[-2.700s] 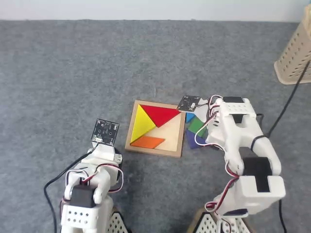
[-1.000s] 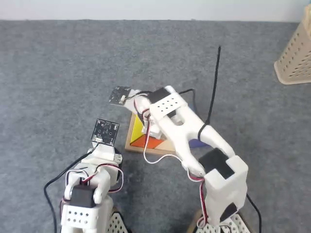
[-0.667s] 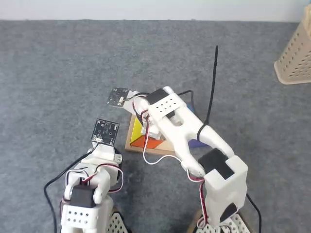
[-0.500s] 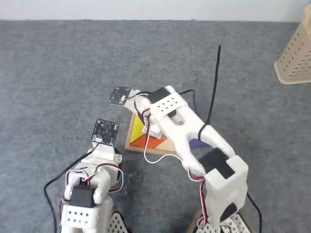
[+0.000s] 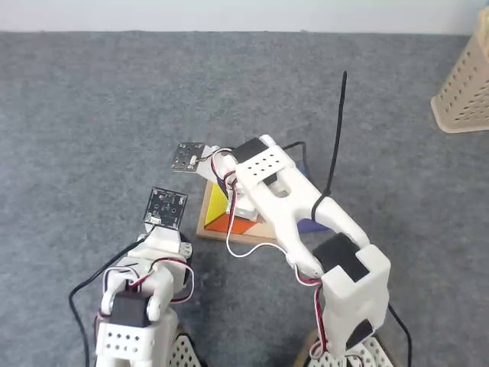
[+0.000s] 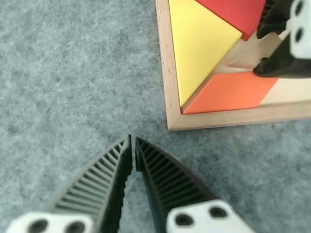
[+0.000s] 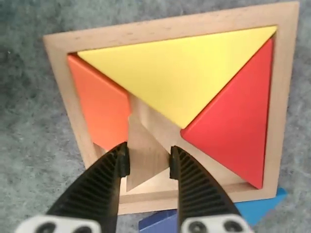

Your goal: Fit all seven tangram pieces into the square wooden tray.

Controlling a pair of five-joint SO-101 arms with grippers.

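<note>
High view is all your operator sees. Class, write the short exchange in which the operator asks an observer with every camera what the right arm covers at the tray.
Operator: What is under the right arm?
Observer: The right gripper is closed on a pale wooden triangle, over the bare gap in the tray.
Operator: Is anything seated that I cannot see?
Observer: Yes, a red triangle lies flat in the tray, edge to edge with the yellow triangle.
Operator: And the other arm?
Observer: The left gripper is shut and empty, above the carpet near a tray corner.
</note>
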